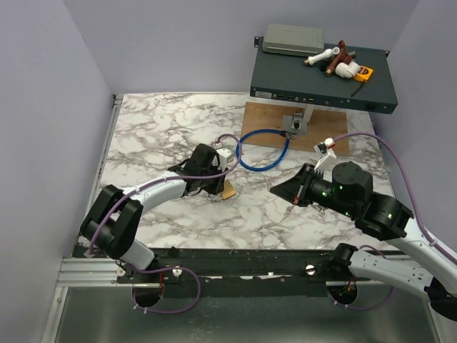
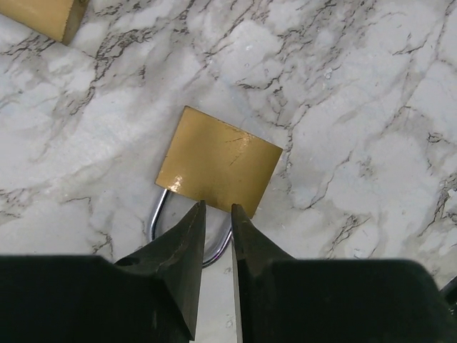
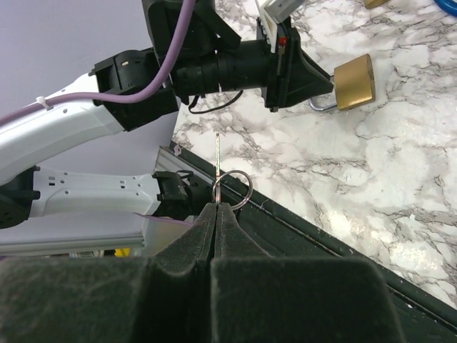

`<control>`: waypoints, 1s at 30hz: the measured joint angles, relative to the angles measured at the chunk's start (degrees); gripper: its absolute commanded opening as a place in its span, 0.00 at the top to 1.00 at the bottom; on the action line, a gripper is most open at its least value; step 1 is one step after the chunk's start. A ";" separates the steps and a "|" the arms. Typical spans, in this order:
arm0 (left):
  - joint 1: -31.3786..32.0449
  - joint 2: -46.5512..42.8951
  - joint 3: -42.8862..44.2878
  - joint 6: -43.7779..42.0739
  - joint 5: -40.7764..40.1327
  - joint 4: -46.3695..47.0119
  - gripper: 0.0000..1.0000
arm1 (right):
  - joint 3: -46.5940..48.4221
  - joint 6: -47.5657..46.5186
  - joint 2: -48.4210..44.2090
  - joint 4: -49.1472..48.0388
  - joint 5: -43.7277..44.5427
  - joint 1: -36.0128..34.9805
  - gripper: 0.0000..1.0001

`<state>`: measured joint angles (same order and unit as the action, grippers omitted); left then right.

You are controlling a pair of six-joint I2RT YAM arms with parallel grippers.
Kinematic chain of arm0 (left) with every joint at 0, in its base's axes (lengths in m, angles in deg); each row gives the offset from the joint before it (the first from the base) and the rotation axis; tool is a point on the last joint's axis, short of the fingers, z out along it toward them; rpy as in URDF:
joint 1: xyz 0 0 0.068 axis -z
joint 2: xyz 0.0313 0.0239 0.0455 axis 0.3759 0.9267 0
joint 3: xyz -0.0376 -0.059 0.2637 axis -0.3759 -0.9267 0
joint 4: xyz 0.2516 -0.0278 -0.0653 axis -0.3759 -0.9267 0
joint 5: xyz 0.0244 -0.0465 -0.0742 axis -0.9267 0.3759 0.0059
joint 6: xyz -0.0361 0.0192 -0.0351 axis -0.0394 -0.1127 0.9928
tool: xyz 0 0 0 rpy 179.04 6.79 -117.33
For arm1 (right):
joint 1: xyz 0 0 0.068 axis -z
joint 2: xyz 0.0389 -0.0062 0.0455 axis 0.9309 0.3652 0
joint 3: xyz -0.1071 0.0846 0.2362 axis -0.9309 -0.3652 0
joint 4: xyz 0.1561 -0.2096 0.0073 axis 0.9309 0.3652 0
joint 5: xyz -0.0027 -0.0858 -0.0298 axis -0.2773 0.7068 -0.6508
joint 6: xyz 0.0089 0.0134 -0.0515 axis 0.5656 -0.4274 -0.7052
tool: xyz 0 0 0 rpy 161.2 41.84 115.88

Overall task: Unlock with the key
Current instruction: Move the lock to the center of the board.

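Surface (image 1: 171, 121): white marble, veined grey; pale lilac walls (image 1: 43, 107) on three sides | Key (image 3: 217, 168): slim silvery blade seen edge-on, wire ring (image 3: 233, 188) at its base, held above the surface | My right claw (image 3: 216, 207): closed tight on the key | My left claw (image 2: 216, 214): narrowed to a slit at the brass padlock (image 2: 218, 163) shackle (image 2: 158, 214); I cannot tell if it grips.

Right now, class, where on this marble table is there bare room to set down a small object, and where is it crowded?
Free: the back-left marble, bordered by the left wall and the blue cable; also the strip between the padlock and the right gripper. Crowded: around the left gripper at the padlock, and the cable by the wooden board.
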<state>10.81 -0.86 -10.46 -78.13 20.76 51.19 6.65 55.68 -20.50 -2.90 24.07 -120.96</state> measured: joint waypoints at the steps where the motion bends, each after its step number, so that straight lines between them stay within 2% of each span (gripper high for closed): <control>1: 0.66 0.24 0.11 0.00 -0.46 -0.13 0.83 | 0.00 0.00 0.02 0.07 0.00 0.00 0.99; 6: 3.65 2.71 1.20 0.57 -2.49 -0.76 0.87 | 0.09 -0.02 -0.02 0.39 0.04 0.00 0.99; 12: 3.74 2.73 -0.20 4.52 -4.50 -0.81 0.93 | 1.79 -0.07 -0.04 2.16 0.48 0.00 0.99; 22: 3.45 3.15 -1.84 9.44 -4.52 -0.42 0.94 | 3.15 -0.35 0.85 3.06 0.74 0.00 0.99; 30: 5.35 7.76 1.60 7.08 -3.28 1.66 0.95 | 3.56 -0.70 1.03 3.32 1.09 0.00 0.99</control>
<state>16.16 6.90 -8.87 -71.05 17.48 52.85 10.21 54.98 -19.47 0.43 25.16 -120.96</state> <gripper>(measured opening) 0.069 0.008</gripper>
